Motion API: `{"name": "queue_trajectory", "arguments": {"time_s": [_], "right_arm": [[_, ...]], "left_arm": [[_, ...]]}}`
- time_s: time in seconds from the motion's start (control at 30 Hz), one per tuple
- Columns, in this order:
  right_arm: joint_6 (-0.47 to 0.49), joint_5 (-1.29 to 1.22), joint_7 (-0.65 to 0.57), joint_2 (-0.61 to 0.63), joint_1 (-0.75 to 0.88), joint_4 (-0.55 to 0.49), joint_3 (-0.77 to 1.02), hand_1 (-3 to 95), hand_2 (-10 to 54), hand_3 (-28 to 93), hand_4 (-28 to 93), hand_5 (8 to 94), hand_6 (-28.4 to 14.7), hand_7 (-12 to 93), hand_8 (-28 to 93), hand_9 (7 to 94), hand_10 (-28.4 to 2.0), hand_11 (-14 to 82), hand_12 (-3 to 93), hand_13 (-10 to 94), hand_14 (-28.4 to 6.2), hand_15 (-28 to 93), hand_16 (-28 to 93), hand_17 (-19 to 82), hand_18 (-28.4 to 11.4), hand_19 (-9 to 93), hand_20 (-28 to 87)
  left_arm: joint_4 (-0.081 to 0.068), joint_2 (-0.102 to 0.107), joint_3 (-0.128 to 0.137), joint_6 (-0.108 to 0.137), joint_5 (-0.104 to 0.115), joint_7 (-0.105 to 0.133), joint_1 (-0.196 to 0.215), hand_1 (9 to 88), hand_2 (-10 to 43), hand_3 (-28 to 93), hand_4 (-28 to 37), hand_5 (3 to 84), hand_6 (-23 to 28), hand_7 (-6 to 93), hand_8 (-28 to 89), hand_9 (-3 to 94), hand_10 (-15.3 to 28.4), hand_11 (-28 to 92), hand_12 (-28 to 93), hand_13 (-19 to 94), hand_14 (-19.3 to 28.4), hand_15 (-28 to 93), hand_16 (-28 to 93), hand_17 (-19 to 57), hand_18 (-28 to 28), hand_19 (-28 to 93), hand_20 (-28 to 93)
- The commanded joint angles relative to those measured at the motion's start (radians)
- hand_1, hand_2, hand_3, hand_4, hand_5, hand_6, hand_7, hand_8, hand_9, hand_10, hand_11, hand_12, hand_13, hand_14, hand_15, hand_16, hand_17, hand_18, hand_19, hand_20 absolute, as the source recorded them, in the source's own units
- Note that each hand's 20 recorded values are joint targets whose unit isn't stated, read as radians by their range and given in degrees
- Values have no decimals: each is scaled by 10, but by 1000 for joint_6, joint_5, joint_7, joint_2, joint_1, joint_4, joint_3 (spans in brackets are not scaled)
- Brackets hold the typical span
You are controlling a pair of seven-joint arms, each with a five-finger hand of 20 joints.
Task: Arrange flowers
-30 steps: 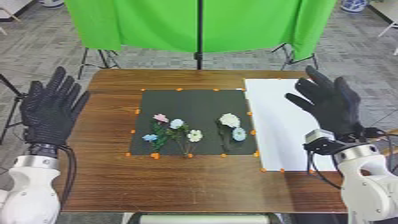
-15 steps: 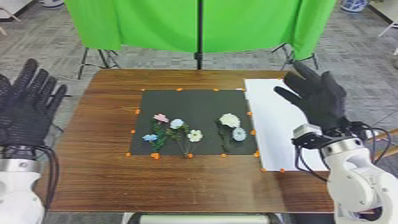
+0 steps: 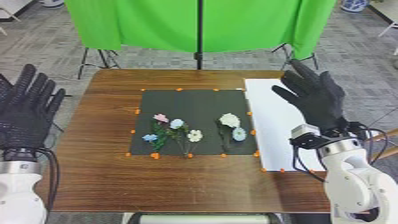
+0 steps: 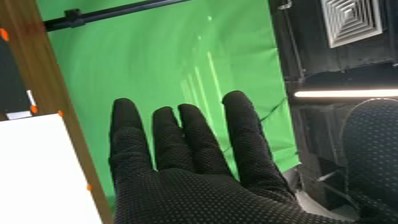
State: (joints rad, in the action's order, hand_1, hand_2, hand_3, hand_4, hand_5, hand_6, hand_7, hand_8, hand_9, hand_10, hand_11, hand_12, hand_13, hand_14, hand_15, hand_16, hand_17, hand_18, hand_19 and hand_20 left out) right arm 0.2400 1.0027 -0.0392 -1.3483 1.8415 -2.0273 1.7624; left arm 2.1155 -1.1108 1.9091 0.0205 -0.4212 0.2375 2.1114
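Note:
In the head view my left hand [image 3: 27,117] is held at the table's left side, open, fingers straight. My right hand [image 3: 314,102] is over the white sheet on the right, also open and holding nothing; in the right wrist view the same right hand [image 4: 191,192] has its fingers spread. On the dark mat [image 3: 182,102] lie artificial flowers: a pink flower [image 3: 161,118], a light blue-white one [image 3: 177,123], a blue one [image 3: 150,137] and a cream one [image 3: 195,135] grouped on the left, with a large white flower [image 3: 229,120] and a pale blue flower [image 3: 239,134] on the right.
The white sheet [image 3: 271,117] lies beside the mat's right edge on the brown table [image 3: 191,187]. Orange marks [image 3: 155,156] line the mat and sheet. Beyond the far edge hangs a green cloth [image 3: 155,25] with a black stand pole [image 3: 200,35] before it.
My left hand has shifted outward to the left and my right hand slightly inward to the left, its arm too. The flowers have stayed where they were.

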Motion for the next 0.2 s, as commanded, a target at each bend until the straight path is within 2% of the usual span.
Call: {"name": "queue_trajectory", "arguments": {"time_s": [0.03,0.07,0.13,0.2], "right_arm": [[30,-5,-15,-20,-1,1,-10,66,66,769,-269,327,-17,80,-93,295,-131,9,78,211,-109,32,84,125,-151,152,142],[36,-2,-18,-19,-5,1,-10,67,64,770,-268,327,-17,81,-93,295,-131,9,78,211,-109,33,84,125,-151,152,142],[40,3,-19,-18,-6,-2,-10,69,63,769,-268,328,-17,81,-94,296,-132,9,78,211,-109,34,83,125,-151,152,142],[45,0,-24,-20,-3,-5,-7,71,58,772,-266,328,-18,80,-94,295,-133,9,78,212,-110,34,83,126,-152,152,142]], "left_arm": [[9,-17,3,16,20,15,46,198,110,697,-283,290,61,27,-92,202,111,15,24,121,75,13,-64,-16,90,118,102],[8,-18,5,21,21,17,47,199,110,697,-283,291,61,27,-92,202,111,15,24,122,75,13,-64,-16,91,118,102],[-3,-13,6,7,9,10,42,200,109,696,-283,292,61,27,-92,205,112,14,25,124,75,14,-64,-16,91,119,103],[-1,-11,5,6,13,15,41,201,109,697,-283,292,60,27,-92,208,113,14,26,126,76,15,-64,-16,92,121,103]]}}
